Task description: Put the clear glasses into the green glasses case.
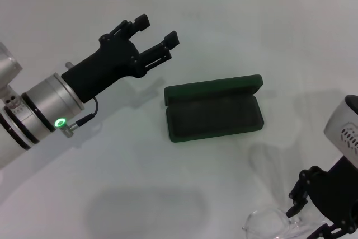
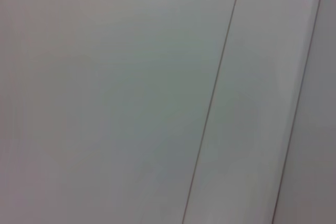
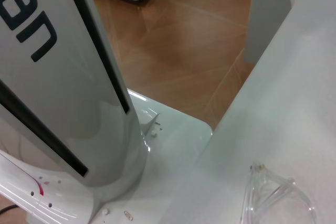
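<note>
- Right gripper: near-right corner of the head view, low over the counter, right beside the clear glasses. Fingers mostly cut off by the frame edge, but it is part open; I can't tell whether it has the glasses.
- Left gripper: up off the counter at far left, fingers spread wide, nothing in it. Points past the far side of the case and sits well apart from it. Looks idle.
- Clear glasses: near edge of the counter, right of centre, only partly in the head view. Right wrist view shows them lying on the white counter close to its edge, arms folded as far as I can tell.
- Green glasses case: centre of the counter, open, lid hinged back on the far side, dark-lined tray empty. Well apart from the glasses, farther in and to their left.
- Handling, my read: glasses are light, stiff plastic, smooth and slippery, and hard to see against the white. Best hold is probably the bridge or top of the lens frame; an arm would flex or swing.
- Glasses look about as wide as the tray, so they need to go in lengthwise.
</note>
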